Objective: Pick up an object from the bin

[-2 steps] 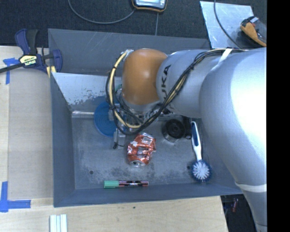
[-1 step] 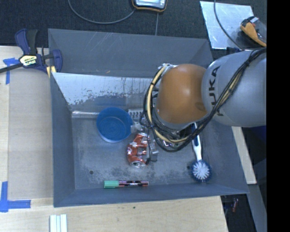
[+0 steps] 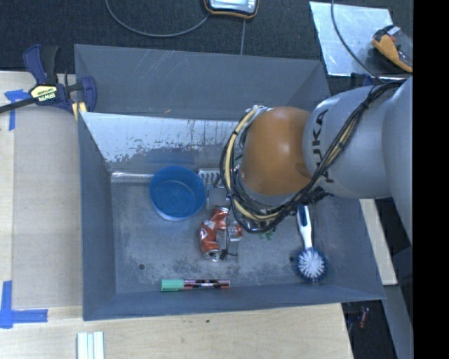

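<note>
Bowl left of can, marker in front (brush right)

- Pale, wood-toned counter along the left and lower sides of the view, softly and evenly lit.
- Dark, carpet-like floor across the top, beyond the counter.
- Thin grey cable looping over that dark floor.
- Small silver-and-yellow device cut off by the top edge, just right of the cable.
- Pale grey sheet lying flat at top right.
- Orange-and-black item resting on the sheet's right part; kind not clear.
- Short white strip on the counter at bottom left.
</note>
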Robot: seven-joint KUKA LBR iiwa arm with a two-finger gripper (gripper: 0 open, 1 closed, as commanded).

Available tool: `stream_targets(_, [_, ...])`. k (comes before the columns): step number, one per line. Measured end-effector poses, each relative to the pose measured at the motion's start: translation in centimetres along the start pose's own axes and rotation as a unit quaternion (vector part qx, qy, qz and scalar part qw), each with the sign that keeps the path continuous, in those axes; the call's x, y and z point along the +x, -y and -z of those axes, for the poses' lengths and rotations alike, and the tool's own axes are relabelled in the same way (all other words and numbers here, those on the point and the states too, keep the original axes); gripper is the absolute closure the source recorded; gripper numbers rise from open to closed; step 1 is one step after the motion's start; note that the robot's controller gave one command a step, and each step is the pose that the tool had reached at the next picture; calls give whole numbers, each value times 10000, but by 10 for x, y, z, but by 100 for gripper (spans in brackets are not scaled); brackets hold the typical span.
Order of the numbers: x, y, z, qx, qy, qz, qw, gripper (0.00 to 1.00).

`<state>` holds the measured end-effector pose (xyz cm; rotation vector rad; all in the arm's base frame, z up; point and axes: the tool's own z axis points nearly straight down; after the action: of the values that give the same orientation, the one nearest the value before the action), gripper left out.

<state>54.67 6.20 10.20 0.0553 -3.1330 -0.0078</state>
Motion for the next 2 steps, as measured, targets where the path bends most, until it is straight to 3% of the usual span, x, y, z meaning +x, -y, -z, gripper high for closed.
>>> stream_targets(1, [-22,0,-24,45,155,1895,9817,0])
stream_targets(2, [-25,5,-21,40,10,1085,9941,100])
